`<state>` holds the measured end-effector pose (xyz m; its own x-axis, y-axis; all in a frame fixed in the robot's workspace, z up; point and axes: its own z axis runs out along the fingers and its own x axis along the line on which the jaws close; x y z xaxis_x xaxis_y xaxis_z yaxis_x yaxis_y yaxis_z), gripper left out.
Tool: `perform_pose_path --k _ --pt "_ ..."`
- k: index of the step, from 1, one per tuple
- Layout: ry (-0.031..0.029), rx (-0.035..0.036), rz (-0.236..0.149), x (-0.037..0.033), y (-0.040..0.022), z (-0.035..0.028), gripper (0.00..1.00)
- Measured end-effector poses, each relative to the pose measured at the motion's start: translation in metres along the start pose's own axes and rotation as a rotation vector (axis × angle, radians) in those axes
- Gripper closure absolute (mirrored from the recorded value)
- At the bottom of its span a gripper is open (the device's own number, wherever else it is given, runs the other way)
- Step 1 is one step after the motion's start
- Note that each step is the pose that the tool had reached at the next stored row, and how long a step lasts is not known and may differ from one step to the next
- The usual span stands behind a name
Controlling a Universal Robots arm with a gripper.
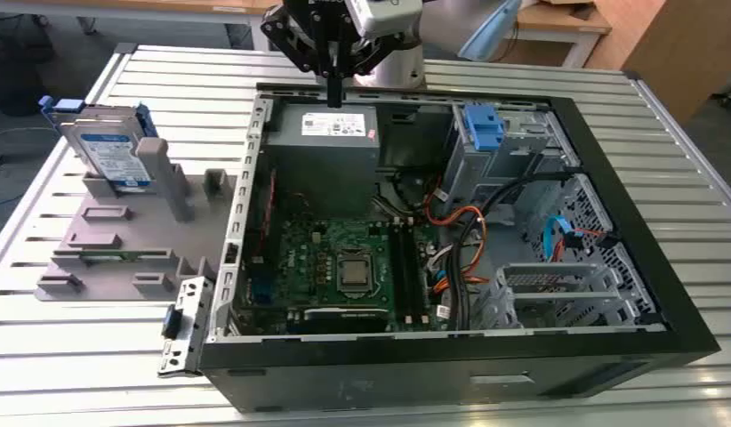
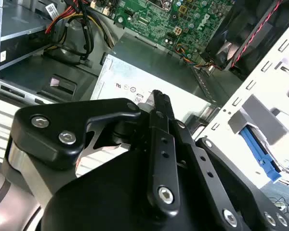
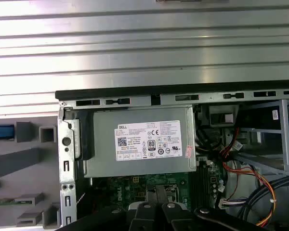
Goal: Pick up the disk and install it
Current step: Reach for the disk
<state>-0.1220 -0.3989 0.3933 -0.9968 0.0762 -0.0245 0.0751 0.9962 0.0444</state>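
disk [image 1: 109,149]: on edge in the grey fixture [image 1: 128,233] at the exterior view's left, outside the computer case [image 1: 461,378], well apart from the gripper; lower part hidden behind fixture posts.
disk label: white and blue, print too small to make out.
gripper [image 1: 333,96]: fingers closed together with nothing held, pointing down over the far edge of the power-supply box [image 1: 324,133]; touching or just above, cannot tell.
arm: cut off at the exterior view's top edge.
second wrist view: black linkage and closed fingers [image 2: 160,125] up close, covering part of the box's white sticker [image 2: 119,87].
first wrist view: sticker [image 3: 148,140] uncovered, printed with a barcode and small marks; blue strip [image 3: 1,131] beside the fixture, cut off, identity unclear.
blue latch [image 1: 483,127]: upright in the drive cage, clear in the exterior view.
motherboard [image 1: 341,258]: green, partly covered by cables.
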Motion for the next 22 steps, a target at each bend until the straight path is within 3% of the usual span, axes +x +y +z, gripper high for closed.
perform_pose_path --k 13,22 --pt "0.0000 0.0000 0.000 0.0009 0.0000 0.0000 0.89" --pt "-0.0029 -0.0006 0.000 0.0143 -0.0011 0.0000 0.89"
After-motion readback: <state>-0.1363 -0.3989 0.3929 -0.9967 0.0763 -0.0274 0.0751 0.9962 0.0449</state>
